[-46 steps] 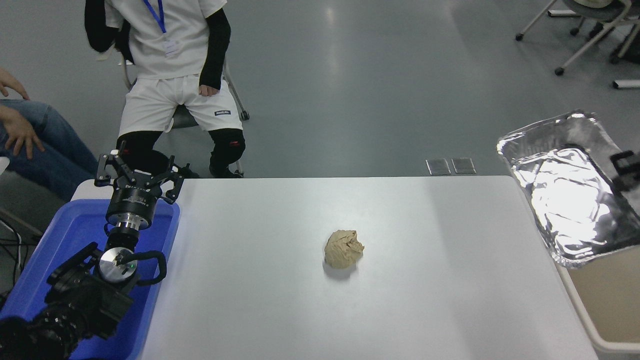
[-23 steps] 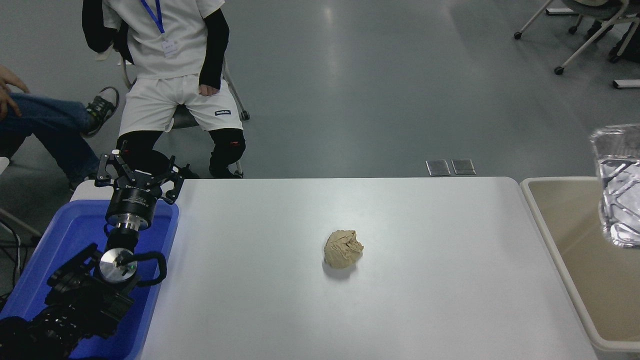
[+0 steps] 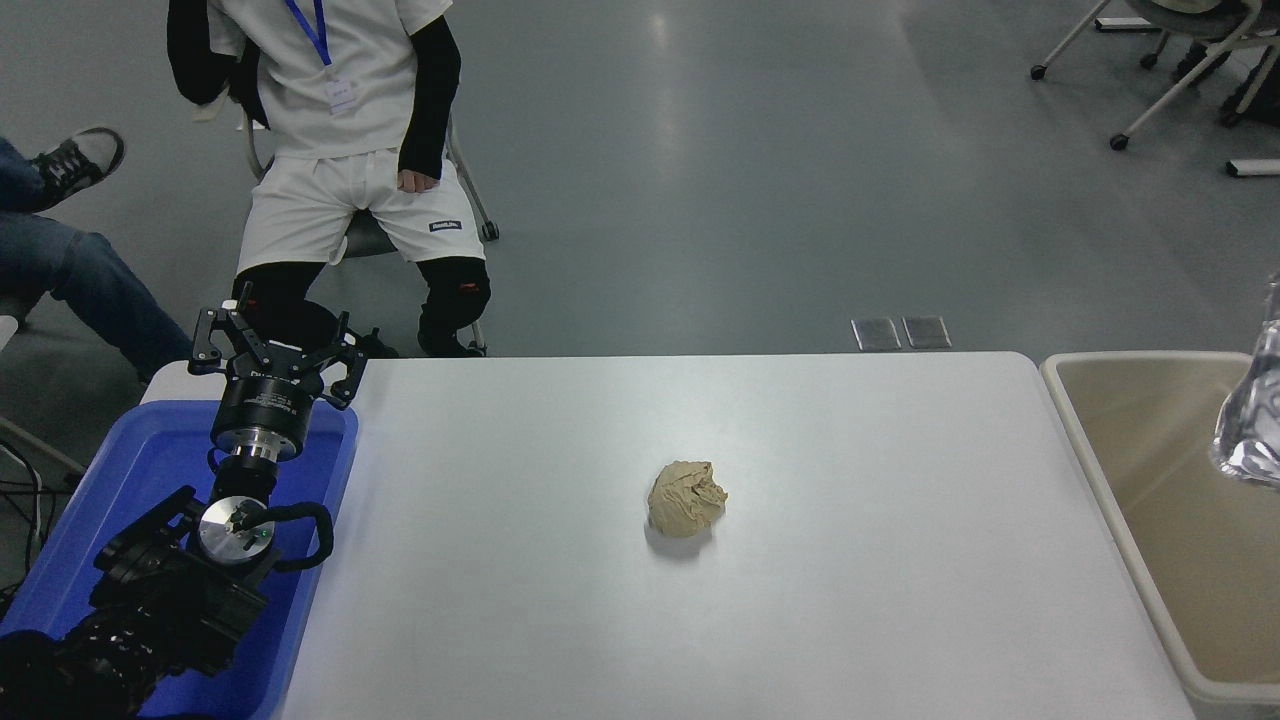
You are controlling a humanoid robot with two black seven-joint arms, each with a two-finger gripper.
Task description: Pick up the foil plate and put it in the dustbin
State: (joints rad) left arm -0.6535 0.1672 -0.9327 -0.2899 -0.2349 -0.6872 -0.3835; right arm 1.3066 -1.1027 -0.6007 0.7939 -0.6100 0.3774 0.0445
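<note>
Foil plate (image 3: 1255, 420) at 3 o'clock, hanging over the bin (image 3: 1085, 440), likely for the drop. Right gripper out of frame. Left gripper (image 3: 272, 345) parked at 9, fingers spread, empty.

black left arm, silver joints, one looping cable

from my remote seat i see only the left arm (image 3: 150, 600) of my robot: matte black, blocky segments with ribbed housing near the bottom corner. a round polished silver cap (image 3: 232, 527) sits on one joint, showing a tiny green light and a small screw. a thick black cable (image 3: 310, 530) loops out beside it. above comes a silver metal collar, then a black cylindrical wrist with faint white lettering i can't read. the left gripper (image 3: 275, 345) is black, with thin linkage fingers (image 3: 215, 340) and small pivot screws.
</note>
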